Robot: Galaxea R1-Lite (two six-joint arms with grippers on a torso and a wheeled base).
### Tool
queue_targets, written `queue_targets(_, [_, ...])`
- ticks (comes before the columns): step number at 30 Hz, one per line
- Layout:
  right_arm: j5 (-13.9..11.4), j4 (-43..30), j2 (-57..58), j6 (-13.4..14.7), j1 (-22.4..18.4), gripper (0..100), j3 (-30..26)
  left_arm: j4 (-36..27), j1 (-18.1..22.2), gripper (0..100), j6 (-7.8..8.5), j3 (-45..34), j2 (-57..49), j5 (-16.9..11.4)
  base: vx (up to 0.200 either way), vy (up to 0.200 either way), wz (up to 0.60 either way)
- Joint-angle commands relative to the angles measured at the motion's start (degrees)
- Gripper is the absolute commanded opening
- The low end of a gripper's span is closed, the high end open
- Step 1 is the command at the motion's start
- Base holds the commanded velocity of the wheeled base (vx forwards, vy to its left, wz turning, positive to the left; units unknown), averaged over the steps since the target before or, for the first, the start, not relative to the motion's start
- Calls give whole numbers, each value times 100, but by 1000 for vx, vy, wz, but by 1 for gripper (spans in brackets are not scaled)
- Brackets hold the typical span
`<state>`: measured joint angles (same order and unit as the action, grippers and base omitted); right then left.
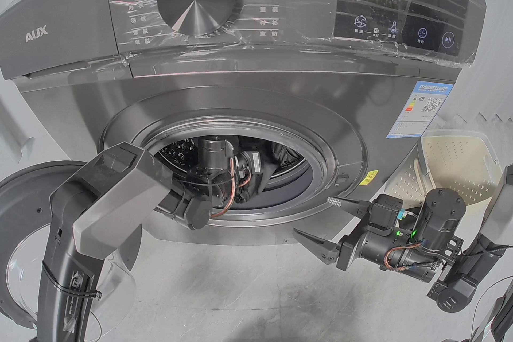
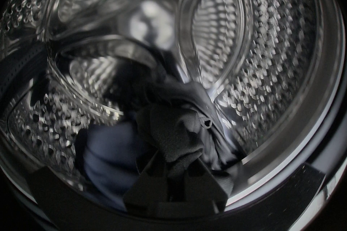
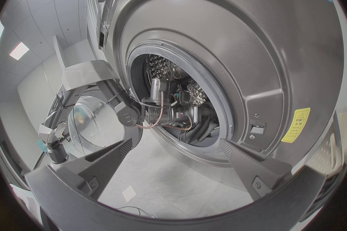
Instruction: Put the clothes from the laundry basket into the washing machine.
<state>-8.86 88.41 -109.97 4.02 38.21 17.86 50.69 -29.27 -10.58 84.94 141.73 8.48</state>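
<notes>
While the left hand (image 2: 177, 170) sits deep inside the grey front-loading washing machine (image 1: 240, 92), it pinches a dark crumpled garment (image 2: 173, 130) beside a bluish cloth (image 2: 108, 156) already inside. Right of the machine, the cream perforated plastic laundry basket (image 1: 459, 166) shows no clothes in its visible part, so loading looks nearly done. The right hand (image 1: 313, 217) hangs wide open and empty near the basket.
</notes>
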Motion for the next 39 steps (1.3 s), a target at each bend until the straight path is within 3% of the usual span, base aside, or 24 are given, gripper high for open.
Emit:
queue_targets(1, [-1,1,-7,2,3,100,7,336,273,0,-49,927,461,250,0,0,0])
queue_targets(6, [-1,1,-7,2,11,100,16,416,422,0,-76,1481,610,312,0,0,0])
queue_targets(10, [-1,10,-7,11,20,100,25,433,440,0,-199,1727,619,320,0,0,0])
queue_targets(28, [-1,10,-33,28,47,100,7,618,413,0,-172,1631,742,426,0,0,0])
queue_targets(29, [-1,1,-33,28,47,100,7,618,387,100,-190,1543,725,426,0,0,0])
queue_targets(39, [-1,10,-33,28,38,100,7,556,343,100,-207,1305,698,417,0,0,0])
